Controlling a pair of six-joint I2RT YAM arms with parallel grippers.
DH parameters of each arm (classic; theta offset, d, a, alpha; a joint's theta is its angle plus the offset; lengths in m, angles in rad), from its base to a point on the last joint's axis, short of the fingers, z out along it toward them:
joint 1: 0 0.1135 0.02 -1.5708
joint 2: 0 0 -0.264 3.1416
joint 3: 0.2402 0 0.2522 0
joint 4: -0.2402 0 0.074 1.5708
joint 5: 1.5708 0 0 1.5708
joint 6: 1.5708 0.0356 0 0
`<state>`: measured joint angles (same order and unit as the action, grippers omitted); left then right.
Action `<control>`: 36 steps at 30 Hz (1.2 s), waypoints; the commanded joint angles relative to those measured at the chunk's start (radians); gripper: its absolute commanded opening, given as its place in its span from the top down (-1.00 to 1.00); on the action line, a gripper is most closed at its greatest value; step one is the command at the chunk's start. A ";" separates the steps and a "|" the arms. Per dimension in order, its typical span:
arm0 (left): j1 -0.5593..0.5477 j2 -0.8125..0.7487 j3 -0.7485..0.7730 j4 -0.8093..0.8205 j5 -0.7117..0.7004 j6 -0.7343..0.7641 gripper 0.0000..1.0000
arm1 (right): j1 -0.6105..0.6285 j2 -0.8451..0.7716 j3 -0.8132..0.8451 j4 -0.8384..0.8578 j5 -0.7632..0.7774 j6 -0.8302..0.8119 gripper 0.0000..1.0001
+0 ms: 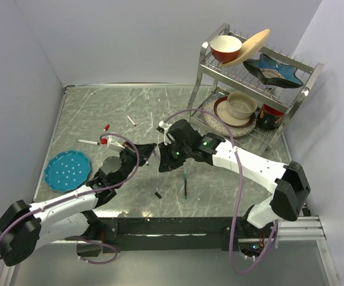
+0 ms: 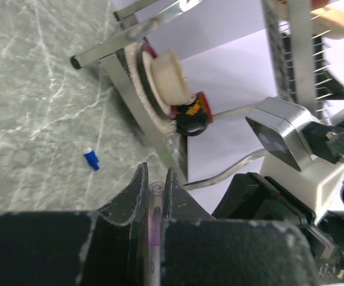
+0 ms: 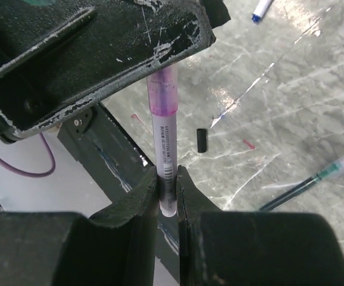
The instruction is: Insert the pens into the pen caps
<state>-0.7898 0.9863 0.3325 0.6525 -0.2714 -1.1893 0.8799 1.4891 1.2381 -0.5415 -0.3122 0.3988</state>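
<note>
Both claws are clenched on one white pen (image 3: 164,137) above the middle of the bench (image 1: 100,107): the left claw (image 2: 155,182) on its purple end, the right claw (image 3: 167,179) on the printed barrel. Push straight along the barrel's axis, no twisting (a skewed shove would likely jam). The barrel print is too small to read.

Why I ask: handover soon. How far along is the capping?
Purple cap already on its pen. In hand: left gripper and right gripper both clamp the purple pen. Still to do: the teal pen and black cap lie apart on the table.
</note>
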 commanded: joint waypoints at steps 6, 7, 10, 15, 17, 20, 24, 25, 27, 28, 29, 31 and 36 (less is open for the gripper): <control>0.001 0.057 0.304 -0.525 0.298 0.157 0.98 | -0.067 -0.271 -0.227 0.548 0.144 0.011 0.38; 0.006 0.070 0.327 -0.569 0.291 0.181 0.98 | -0.065 -0.294 -0.288 0.529 0.144 0.008 0.32; 0.024 0.124 0.385 -0.609 0.279 0.220 0.98 | -0.067 -0.404 -0.411 0.482 0.150 0.027 0.14; 0.043 0.225 0.408 -0.580 0.288 0.235 0.98 | -0.067 -0.623 -0.615 0.469 0.101 0.080 -0.19; 0.044 0.270 0.419 -0.558 0.297 0.235 0.98 | -0.065 -0.674 -0.655 0.463 0.101 0.095 -0.23; 0.041 0.400 0.427 -0.507 0.357 0.221 0.98 | -0.067 -0.740 -0.713 0.476 0.104 0.121 -0.25; 0.024 0.495 0.459 -0.488 0.339 0.200 0.98 | -0.065 -0.744 -0.727 0.491 0.104 0.126 -0.25; 0.011 0.508 0.465 -0.497 0.324 0.197 0.98 | -0.065 -0.739 -0.726 0.491 0.108 0.129 -0.25; -0.002 0.543 0.476 -0.510 0.289 0.189 0.98 | -0.065 -0.733 -0.724 0.494 0.130 0.149 -0.25; -0.012 0.557 0.476 -0.513 0.287 0.172 0.98 | -0.065 -0.733 -0.723 0.492 0.143 0.156 -0.25; -0.015 0.584 0.474 -0.511 0.285 0.163 0.97 | -0.067 -0.734 -0.721 0.486 0.165 0.163 -0.25; -0.028 0.610 0.468 -0.498 0.290 0.131 0.96 | -0.065 -0.753 -0.723 0.483 0.179 0.167 -0.25; -0.051 0.673 0.467 -0.473 0.291 0.109 0.82 | -0.065 -0.806 -0.721 0.460 0.240 0.160 -0.25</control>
<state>-0.8242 1.6314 0.7704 0.1322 0.0296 -1.0470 0.8135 0.7292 0.5079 -0.0986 -0.1425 0.5568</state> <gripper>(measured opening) 0.079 0.623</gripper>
